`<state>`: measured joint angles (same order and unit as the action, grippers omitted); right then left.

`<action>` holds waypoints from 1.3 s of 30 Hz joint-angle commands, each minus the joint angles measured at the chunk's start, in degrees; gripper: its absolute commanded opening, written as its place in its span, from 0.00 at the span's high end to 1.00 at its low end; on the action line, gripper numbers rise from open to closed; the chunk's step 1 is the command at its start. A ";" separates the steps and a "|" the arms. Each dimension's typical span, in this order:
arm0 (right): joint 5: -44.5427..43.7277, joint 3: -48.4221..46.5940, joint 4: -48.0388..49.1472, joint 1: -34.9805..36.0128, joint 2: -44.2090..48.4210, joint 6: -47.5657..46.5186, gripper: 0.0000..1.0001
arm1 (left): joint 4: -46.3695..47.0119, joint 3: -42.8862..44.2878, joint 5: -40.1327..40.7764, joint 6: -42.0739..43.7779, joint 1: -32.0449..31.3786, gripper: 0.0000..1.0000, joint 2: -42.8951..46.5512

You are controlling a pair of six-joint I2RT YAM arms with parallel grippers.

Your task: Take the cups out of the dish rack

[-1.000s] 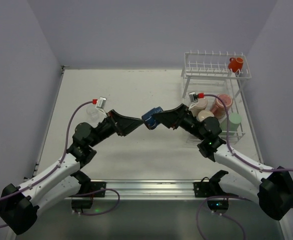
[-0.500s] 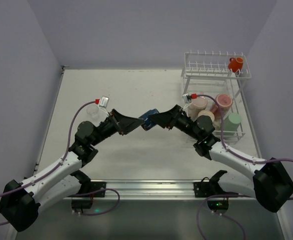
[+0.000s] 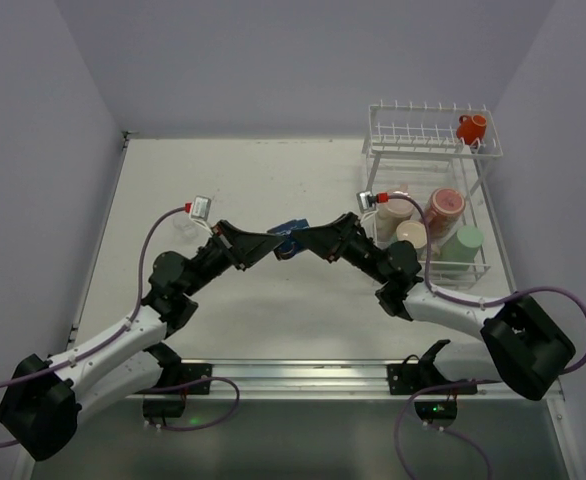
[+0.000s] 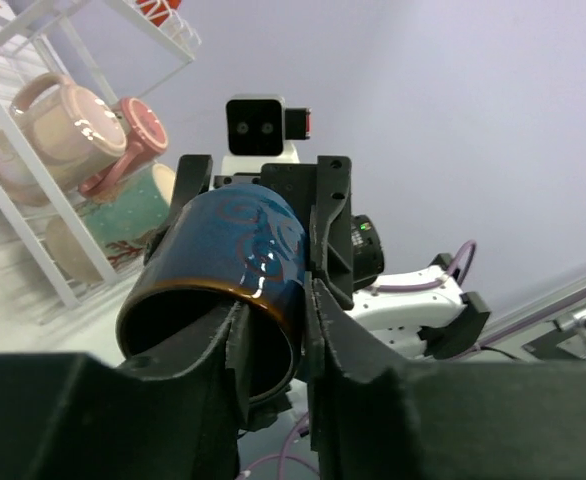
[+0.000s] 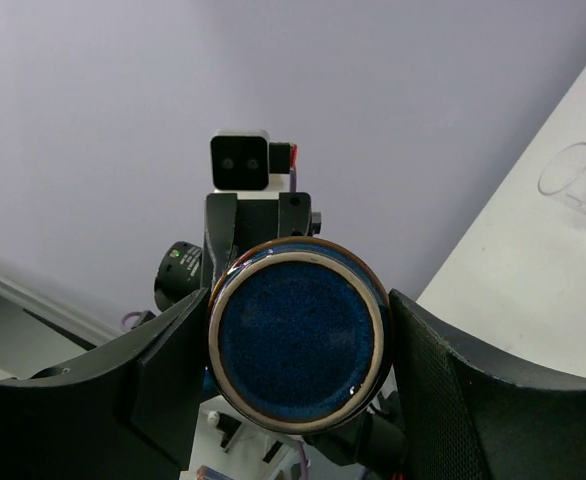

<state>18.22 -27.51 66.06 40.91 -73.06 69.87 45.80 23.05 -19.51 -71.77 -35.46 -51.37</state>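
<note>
**Top view.** Item: dark blue cup (image 3: 290, 238), off the dish rack (image 3: 428, 135), held in the air over the middle of the worktop (image 3: 223, 180). The left end effector (image 3: 276, 241) is at its 9 o'clock and the right end effector (image 3: 301, 238) at its 3 o'clock. The rack stands at 2 o'clock on the worktop, with the orange-red cup (image 3: 471, 128) on its upper shelf and the larger cups (image 3: 443, 207) below. Bare worktop runs from 10 to 12 o'clock.

**Left wrist view.** The left fingers (image 4: 338, 350) straddle the cup's rim wall, one inside the mouth and one outside. You cannot tell whether they are pressing on it. The right arm's fingers flank the cup body at 9 and 3 o'clock.

**Right wrist view.** The cup's base faces the lens, clamped between the right fingers (image 5: 173, 370). A clear glass (image 5: 578, 180) lies on the worktop at 2 o'clock in the frame.

**Handling note.** This looks like a hand-over. Make the left pinch firm before you release on the right. Then spread the right fingers wide and draw straight back toward 3 o'clock, clear of the rack legs. Set the cup down toward 12 o'clock, away from the glass and the worktop edge.
</note>
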 commanded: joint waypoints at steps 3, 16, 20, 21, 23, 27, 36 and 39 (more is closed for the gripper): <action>-3.80 1.40 9.00 1.55 0.63 0.80 0.69 | 5.45 0.59 6.49 3.12 -0.22 0.90 2.86; -9.77 1.14 -17.25 1.72 13.19 -13.23 0.01 | -45.20 22.54 16.59 35.41 -0.13 1.00 0.67; -14.95 -0.52 -34.91 1.63 21.79 -19.76 0.01 | -63.61 34.85 21.78 46.43 -0.22 1.00 -5.04; -17.75 -0.79 -42.08 1.63 23.12 -20.55 0.01 | -70.60 39.74 24.32 48.54 -0.13 1.00 -8.79; -20.57 -1.49 -50.80 1.72 27.15 -24.23 0.01 | -78.01 44.42 28.10 53.82 -0.13 1.00 -14.16; -22.26 -2.29 -61.29 1.72 33.74 -27.06 0.01 | -83.41 48.13 33.21 58.75 0.30 1.00 -22.33; -21.47 -2.03 -67.82 1.63 40.80 -30.14 0.01 | -85.53 54.20 28.75 62.63 8.12 1.00 -38.00; -20.33 -1.32 -66.86 1.63 40.98 -29.97 0.01 | -85.88 56.14 27.94 63.33 9.88 1.00 -41.43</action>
<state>-2.09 -27.31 0.51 42.44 -32.21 41.47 -40.21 73.73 9.80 -12.14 -27.18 -92.51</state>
